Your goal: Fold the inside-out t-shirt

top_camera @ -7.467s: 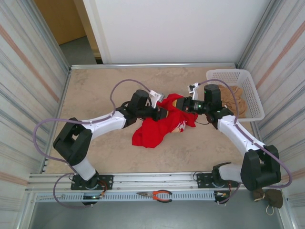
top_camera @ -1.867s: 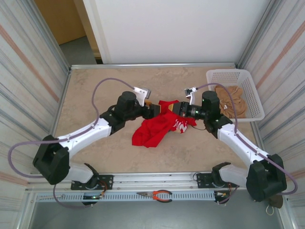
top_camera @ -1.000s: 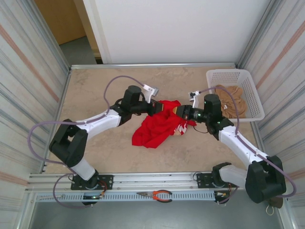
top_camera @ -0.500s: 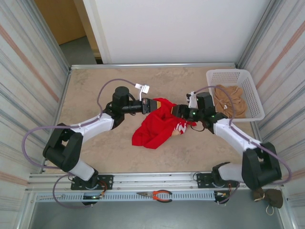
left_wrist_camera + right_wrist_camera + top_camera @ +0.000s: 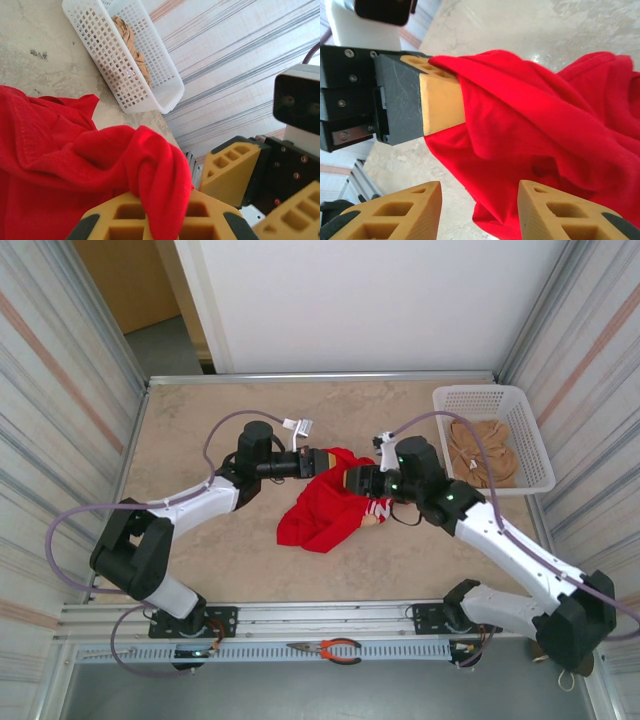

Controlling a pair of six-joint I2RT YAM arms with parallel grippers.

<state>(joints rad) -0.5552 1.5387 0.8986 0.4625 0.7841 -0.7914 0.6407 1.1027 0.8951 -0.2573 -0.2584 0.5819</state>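
The inside-out t-shirt (image 5: 322,512) is a bright red crumpled heap at mid-table, with a patch of white lettering at its right edge. My left gripper (image 5: 318,462) is shut on a fold of its upper edge; the red cloth (image 5: 155,165) bunches out between the yellow fingers (image 5: 120,217). My right gripper (image 5: 356,480) faces the left one from the right, close by, over the shirt's top. Its jaws (image 5: 480,210) stand open with nothing between them, the shirt (image 5: 545,135) hanging just beyond. The left gripper's finger (image 5: 440,100) shows there, pinching the cloth.
A white plastic basket (image 5: 505,398) holding a tan-beige cloth (image 5: 480,448) stands at the right edge, also seen as the basket (image 5: 165,95) in the left wrist view. Pliers (image 5: 330,648) lie on the near rail. Striped walls enclose the table on both sides.
My right gripper has opened, letting go of the shirt, and moved left toward the left gripper. The left gripper drew slightly left, still holding the cloth.
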